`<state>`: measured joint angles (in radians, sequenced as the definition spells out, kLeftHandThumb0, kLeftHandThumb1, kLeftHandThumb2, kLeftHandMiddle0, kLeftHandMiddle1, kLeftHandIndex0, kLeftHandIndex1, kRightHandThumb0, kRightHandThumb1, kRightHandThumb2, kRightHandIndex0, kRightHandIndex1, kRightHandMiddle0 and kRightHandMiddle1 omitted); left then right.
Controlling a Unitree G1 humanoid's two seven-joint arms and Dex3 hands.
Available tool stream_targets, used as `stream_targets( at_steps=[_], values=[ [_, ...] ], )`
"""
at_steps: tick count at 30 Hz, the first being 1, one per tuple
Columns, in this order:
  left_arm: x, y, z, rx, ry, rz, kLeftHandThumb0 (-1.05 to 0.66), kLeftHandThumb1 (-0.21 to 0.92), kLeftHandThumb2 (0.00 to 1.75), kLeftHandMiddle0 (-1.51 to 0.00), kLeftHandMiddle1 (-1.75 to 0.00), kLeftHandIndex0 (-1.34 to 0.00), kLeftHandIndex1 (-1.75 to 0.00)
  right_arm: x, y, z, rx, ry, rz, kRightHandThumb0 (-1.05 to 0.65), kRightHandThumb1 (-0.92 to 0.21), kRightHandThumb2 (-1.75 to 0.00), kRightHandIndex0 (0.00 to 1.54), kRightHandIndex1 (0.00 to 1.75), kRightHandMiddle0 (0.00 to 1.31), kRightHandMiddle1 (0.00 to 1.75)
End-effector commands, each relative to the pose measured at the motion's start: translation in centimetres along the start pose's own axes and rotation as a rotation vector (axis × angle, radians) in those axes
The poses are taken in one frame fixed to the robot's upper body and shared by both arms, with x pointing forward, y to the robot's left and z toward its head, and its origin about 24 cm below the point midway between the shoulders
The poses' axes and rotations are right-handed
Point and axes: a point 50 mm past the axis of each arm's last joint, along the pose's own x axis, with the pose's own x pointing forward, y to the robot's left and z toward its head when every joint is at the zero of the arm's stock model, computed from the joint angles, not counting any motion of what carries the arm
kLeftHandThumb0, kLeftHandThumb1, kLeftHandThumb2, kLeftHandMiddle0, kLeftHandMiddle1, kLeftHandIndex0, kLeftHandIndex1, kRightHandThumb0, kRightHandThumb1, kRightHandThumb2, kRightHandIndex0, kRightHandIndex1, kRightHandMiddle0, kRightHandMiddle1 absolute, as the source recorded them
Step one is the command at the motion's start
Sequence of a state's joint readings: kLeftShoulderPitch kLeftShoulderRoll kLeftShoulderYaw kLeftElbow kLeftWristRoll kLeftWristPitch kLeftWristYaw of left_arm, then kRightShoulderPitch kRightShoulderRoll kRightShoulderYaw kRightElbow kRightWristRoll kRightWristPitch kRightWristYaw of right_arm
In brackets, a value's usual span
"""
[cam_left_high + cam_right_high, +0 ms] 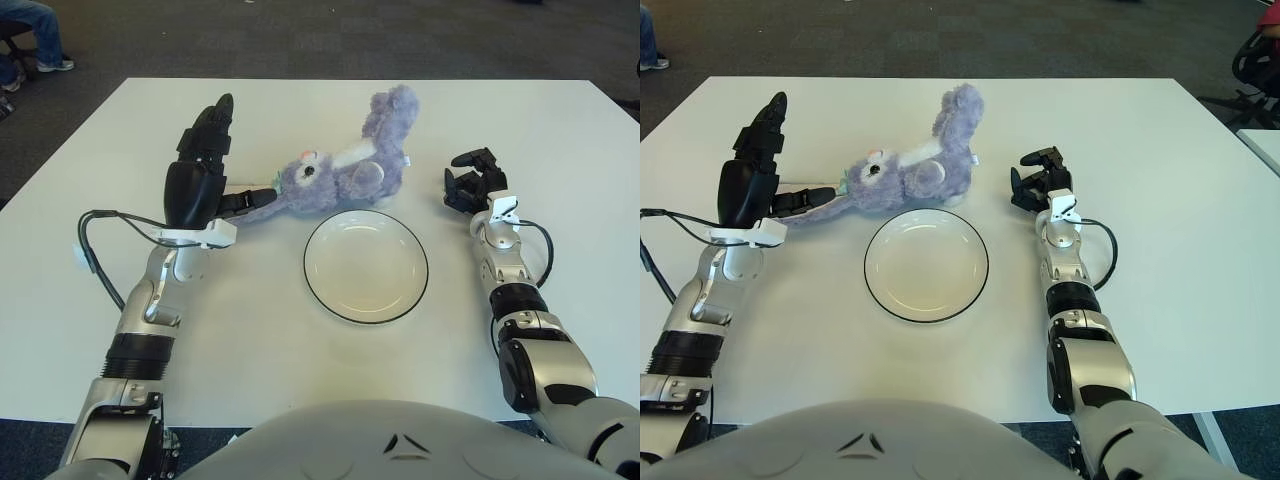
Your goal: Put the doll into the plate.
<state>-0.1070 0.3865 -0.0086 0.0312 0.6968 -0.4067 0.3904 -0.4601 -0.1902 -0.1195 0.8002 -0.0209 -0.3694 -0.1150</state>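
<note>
White tabletop (300, 360) filled most of the scene, with dark carpet beyond its far edge. At the left of that table, the left hand (205, 175) stood raised with its long fingers (212, 125) stretched up and spread, while its thumb reached rightward above the near ear of the fluffy lilac plush rabbit doll (335, 172); it had no clasp on it. That doll lay on its side just behind the round white plate with a thin black rim (366, 265), outside it. To the plate's right, the right hand (472, 180) showed its dark fingers curled around nothing.
</note>
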Motion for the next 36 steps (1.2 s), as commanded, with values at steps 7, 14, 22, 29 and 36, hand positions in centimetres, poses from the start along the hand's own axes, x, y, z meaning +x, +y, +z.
stream_targets(
  at_steps=[7, 14, 22, 29, 36],
  values=[
    [-0.1, -0.5, 0.8, 0.067, -0.025, -0.121, -1.01, 0.92, 0.35, -0.22, -0.05, 0.00, -0.12, -1.3, 1.0, -2.5, -0.016, 0.121, 0.048, -0.01, -0.50, -1.02, 0.59, 1.58, 0.31, 1.64],
    [-0.2, -0.8, 1.6, 0.127, -0.049, -0.232, -1.03, 0.92, 0.48, -0.14, -0.01, 0.00, -0.01, -1.2, 1.0, -2.6, -0.018, 0.125, 0.049, -0.01, -0.50, -1.02, 0.59, 1.58, 0.31, 1.65],
    [-0.7, -1.4, 2.7, 0.209, -0.073, -0.355, -1.04, 0.92, 0.58, -0.03, 0.00, 0.00, 0.00, -1.2, 1.1, -2.6, -0.020, 0.130, 0.049, -0.01, -0.50, -1.02, 0.58, 1.58, 0.31, 1.65],
    [-0.3, -2.7, 3.4, 0.240, -0.063, -0.434, -1.01, 0.92, 0.55, -0.03, -0.01, 0.00, 0.00, -1.2, 1.1, -2.6, -0.027, 0.128, 0.051, -0.01, -0.50, -1.02, 0.59, 1.58, 0.31, 1.65],
    [0.0, -3.5, 3.3, 0.245, -0.079, -0.475, -0.95, 0.92, 0.41, -0.04, -0.01, 0.00, 0.00, -1.2, 1.2, -2.6, -0.032, 0.131, 0.051, -0.01, -0.51, -1.02, 0.59, 1.58, 0.31, 1.65]
  ],
)
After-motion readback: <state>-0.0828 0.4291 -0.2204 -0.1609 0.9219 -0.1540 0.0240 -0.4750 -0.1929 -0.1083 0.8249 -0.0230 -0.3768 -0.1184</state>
